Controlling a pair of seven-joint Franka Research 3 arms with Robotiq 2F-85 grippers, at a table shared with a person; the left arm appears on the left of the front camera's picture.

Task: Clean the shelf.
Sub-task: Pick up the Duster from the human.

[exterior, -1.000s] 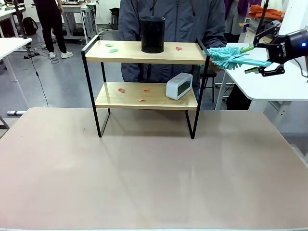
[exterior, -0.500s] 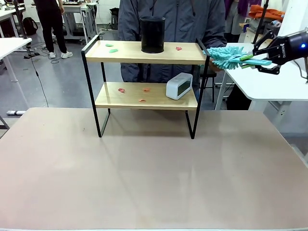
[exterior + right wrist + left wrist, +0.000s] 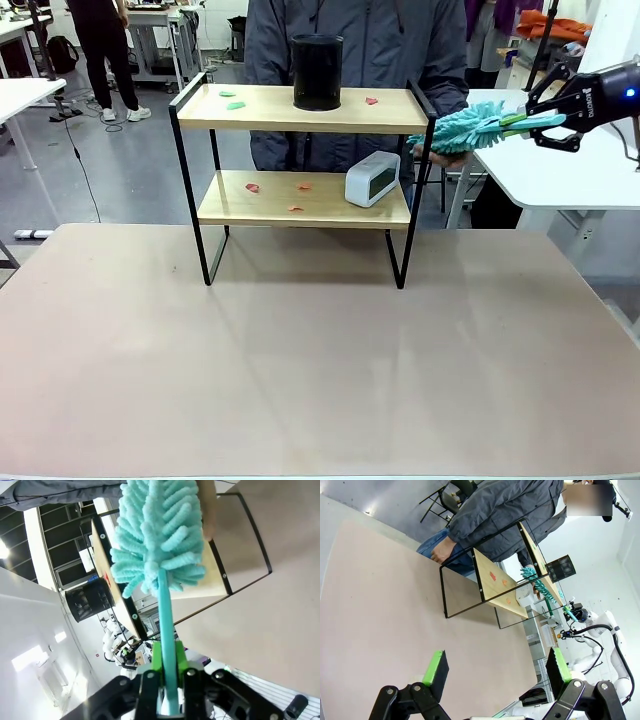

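Duster (image 3: 468, 129) clamped in right gripper (image 3: 533, 121) (left gripper (image 3: 497, 666) agape); bin (image 3: 317, 70) atop shelf (image 3: 270, 108).

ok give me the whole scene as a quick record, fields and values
shelf: two-tier rack at the far side of the table
top board: black cylinder container, green scraps, one red scrap
lower board: white clock, red scraps
right gripper: shut on teal duster, its head by the shelf's top right corner
left gripper: open, holding nothing, above the table
person: stands behind the shelf, one hand under the duster's head
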